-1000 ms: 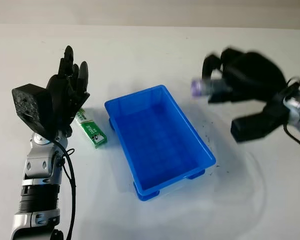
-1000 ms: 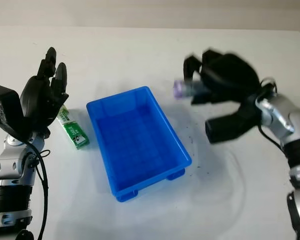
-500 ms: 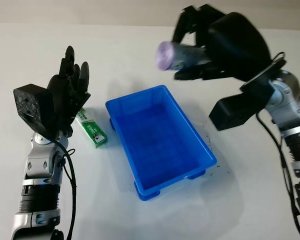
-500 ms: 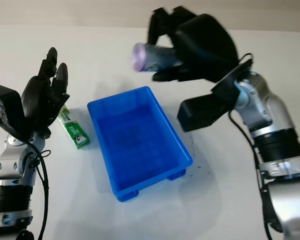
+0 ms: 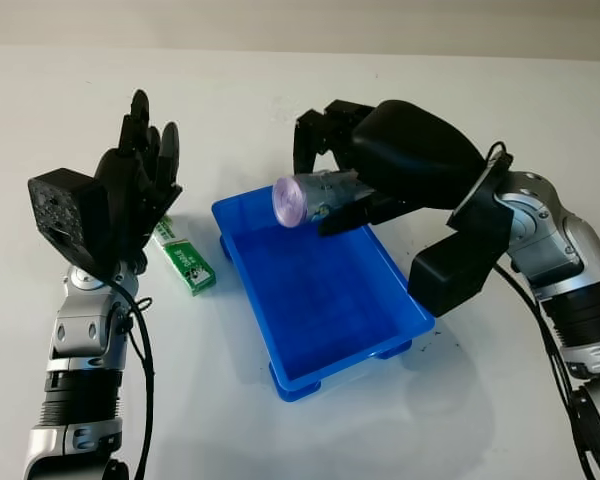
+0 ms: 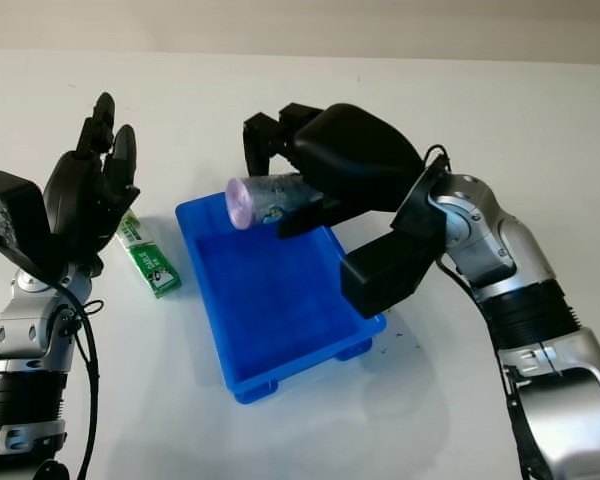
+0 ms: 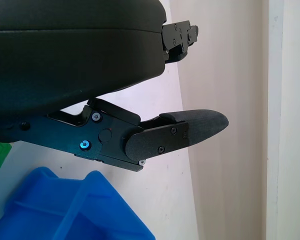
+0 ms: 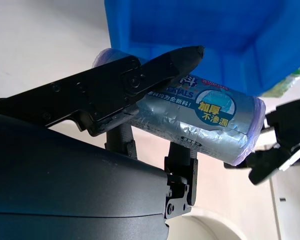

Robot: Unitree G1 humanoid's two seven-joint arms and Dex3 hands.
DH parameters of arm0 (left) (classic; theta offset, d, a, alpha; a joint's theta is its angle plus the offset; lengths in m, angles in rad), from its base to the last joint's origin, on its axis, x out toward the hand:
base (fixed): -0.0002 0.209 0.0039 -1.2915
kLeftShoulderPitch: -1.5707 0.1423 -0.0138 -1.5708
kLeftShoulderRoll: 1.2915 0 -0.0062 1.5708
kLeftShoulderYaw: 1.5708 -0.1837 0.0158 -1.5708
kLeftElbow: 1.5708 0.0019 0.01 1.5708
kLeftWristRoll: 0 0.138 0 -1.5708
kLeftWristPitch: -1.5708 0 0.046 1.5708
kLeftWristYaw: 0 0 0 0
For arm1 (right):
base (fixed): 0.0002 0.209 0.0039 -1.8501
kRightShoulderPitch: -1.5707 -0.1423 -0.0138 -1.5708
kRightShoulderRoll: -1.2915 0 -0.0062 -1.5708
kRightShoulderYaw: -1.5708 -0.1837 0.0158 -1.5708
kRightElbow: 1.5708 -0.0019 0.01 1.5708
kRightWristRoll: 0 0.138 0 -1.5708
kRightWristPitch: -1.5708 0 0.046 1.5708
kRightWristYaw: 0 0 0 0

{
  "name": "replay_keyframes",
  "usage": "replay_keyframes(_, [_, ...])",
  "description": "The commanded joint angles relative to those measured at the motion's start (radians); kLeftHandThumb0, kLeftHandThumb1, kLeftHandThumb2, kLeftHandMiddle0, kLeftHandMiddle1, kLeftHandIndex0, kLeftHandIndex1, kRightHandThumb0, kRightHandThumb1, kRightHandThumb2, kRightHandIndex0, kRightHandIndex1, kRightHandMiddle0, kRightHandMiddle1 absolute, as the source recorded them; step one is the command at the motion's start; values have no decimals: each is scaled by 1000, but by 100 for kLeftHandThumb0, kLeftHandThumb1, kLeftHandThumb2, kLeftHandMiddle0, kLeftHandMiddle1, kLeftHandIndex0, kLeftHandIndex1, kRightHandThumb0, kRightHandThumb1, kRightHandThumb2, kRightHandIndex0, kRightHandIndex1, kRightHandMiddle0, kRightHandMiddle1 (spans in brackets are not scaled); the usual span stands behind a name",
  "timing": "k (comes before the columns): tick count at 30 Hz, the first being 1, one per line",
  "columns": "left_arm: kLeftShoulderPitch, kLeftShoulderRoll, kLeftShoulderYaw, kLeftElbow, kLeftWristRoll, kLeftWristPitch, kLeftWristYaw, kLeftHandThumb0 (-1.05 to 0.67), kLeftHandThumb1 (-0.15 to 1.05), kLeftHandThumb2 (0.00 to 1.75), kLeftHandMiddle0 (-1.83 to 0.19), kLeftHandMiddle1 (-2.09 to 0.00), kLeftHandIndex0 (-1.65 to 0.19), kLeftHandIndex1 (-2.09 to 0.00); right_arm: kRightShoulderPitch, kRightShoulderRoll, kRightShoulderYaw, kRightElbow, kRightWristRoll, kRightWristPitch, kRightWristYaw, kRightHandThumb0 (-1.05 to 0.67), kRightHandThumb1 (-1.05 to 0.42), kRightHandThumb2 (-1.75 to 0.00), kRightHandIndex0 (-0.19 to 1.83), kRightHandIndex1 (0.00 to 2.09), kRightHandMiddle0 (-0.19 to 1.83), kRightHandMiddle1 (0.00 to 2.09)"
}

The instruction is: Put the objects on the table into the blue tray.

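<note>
Over the far end of the blue tray (image 5: pixel 325 290) my right hand (image 5: pixel 365 175) pinches the silver roll (image 5: pixel 310 195) lying sideways, so I worry an early release bounces it off the rim onto the counter (image 5: pixel 280 80), while my open left hand (image 5: pixel 130 195) waits above the green packet (image 5: pixel 185 262).

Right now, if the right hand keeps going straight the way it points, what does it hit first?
The right hand holds the purple-capped roll above the far end of the blue tray, pointing toward the robot's left. Going straight on, the way looks free until the raised left hand, though depth is unclear.
</note>
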Motion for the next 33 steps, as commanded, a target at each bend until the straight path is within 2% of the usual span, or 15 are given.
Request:
replay_keyframes(1, [9, -6, 3, -10, -2, -9, 6, -72, 105, 60, 16, -6, 16, -5, -1, -27, -19, -10, 40, 6, 45, -62, -105, -10, 5, 193, -3, 191])
replay_keyframes(3, [6, -7, 1, -2, 2, -15, 8, -72, 105, 60, 16, -6, 15, -6, -15, -47, -14, -20, 66, 21, 122, -63, -105, -11, -7, 153, -12, 148])
replay_keyframes(4, [5, -7, 0, 1, 3, -15, 9, -72, 105, 60, 15, -6, 15, -6, -22, -57, -11, -28, 69, 27, 153, -64, -105, -11, -9, 122, -13, 119])
replay_keyframes(5, [3, -8, 0, 5, 3, -16, 10, -72, 105, 60, 15, -6, 15, -6, -25, -64, -11, -37, 70, 32, 174, -65, -105, -11, -7, 80, -12, 81])
replay_keyframes(7, [1, -9, -1, 8, 2, -18, 9, -72, 105, 60, 15, -6, 16, -5, -25, -68, -16, -42, 76, 24, 190, -66, -105, -9, -8, 32, -15, 39])
replay_keyframes(10, [-2, -8, -2, 17, 3, -22, 8, -72, 105, 60, 15, -6, 16, -5, -21, -69, -24, -44, 84, 10, 188, -67, -105, -12, -17, 6, -19, 7])
replay_keyframes(14, [-5, -11, -2, 23, 3, -26, 10, -72, 105, 60, 15, -6, 16, -5, -15, -61, -43, -60, 92, 12, 172, -67, -105, -16, -19, 0, -19, 0])
replay_keyframes(19, [-1, -14, 2, 25, -4, -30, 7, -72, 105, 60, 16, -5, 16, -5, 2, -31, -93, -29, 85, -47, 29, -65, -105, -19, -19, 0, -19, 0])
replay_keyframes(24, [0, -16, 1, 33, -2, -44, 5, -72, 105, 60, 16, -5, 16, -5, 24, -3, -143, 8, 148, -23, -32, -71, -105, -31, -19, 0, -19, 0])
replay_keyframes(30, [-3, -16, 3, 48, -6, -58, 3, -72, 105, 59, 17, -5, 17, -5, 108, 67, -250, -7, 319, 184, -47, -81, -105, -49, -19, 0, -19, 0])
replay_keyframes(33, [-4, -16, 5, 54, -7, -65, 1, -72, 105, 59, 17, -5, 17, -5, 160, 109, -303, -17, 404, 341, -56, -80, -105, -60, -19, 0, -19, 0])
